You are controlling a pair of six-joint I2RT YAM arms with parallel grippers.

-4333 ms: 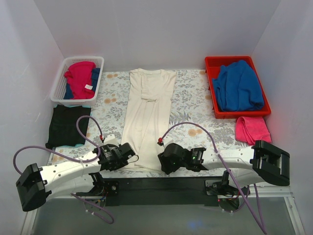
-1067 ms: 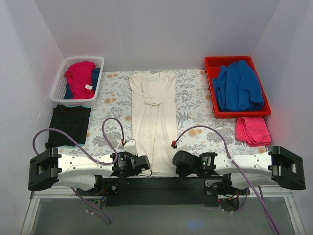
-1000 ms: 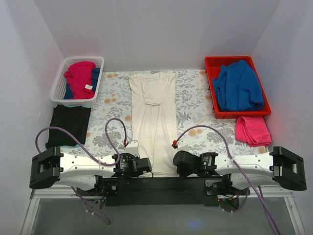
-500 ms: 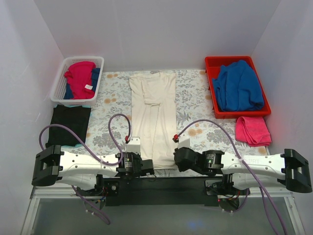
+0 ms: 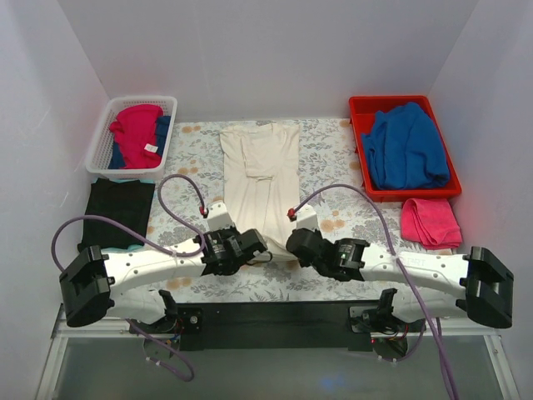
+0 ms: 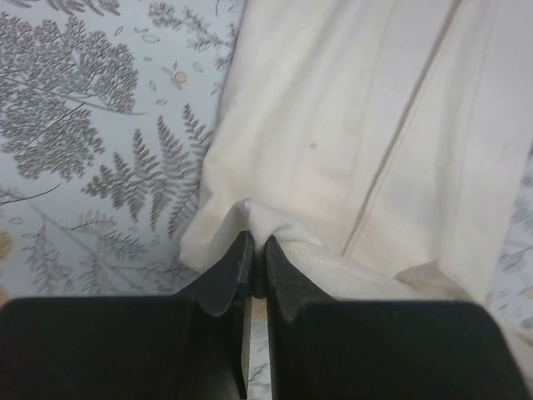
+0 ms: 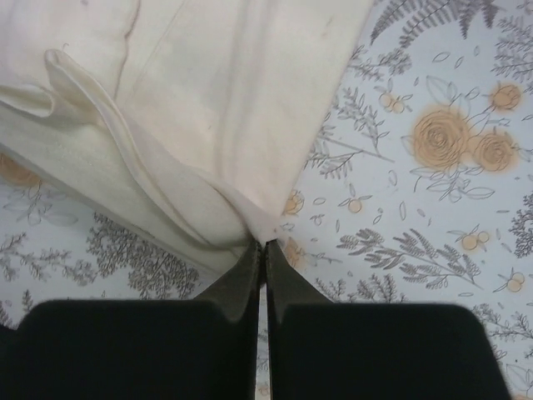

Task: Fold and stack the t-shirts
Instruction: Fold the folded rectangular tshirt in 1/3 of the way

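Seemingly, left fingers [image 6: 223, 275] and right fingers [image 7: 241, 283] each pinch cream t-shirt [image 5: 262, 167] hem.

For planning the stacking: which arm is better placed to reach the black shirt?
Probably the left: the black shirt lies on its side, though the left gripper is shut on the cream shirt.

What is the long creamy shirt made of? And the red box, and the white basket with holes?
The cream-white long shirt looks like soft, thin, matte cloth, maybe cotton: it creases and bunches into folds. The red box looks like hard, smooth plastic: its walls are stiff and straight, with a slight shine. The white basket with holes also seems to be plastic: a rigid moulded lattice.
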